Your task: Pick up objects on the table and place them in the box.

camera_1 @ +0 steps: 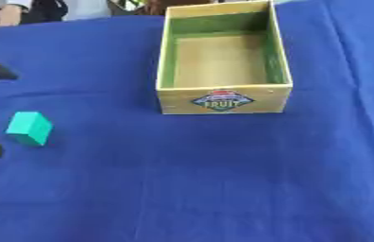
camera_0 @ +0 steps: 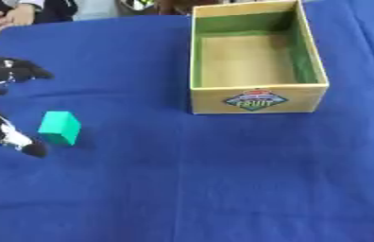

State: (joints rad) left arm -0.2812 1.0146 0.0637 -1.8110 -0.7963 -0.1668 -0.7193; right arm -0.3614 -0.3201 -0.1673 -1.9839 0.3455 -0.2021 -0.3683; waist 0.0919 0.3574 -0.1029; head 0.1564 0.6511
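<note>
one green block (camera_0: 59, 127) lies on the bench (camera_0: 223, 179), which is covered by one blue cloth. one open box (camera_0: 255, 59) stands there, with one label (camera_0: 255, 99) on its front. one hand (camera_0: 4, 71) shows at the left edge.

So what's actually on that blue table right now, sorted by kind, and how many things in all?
Green block: 1, lying on the blue cloth near the robot's left hand
Wooden box: 1, nothing inside it
Total: 2 things
</note>
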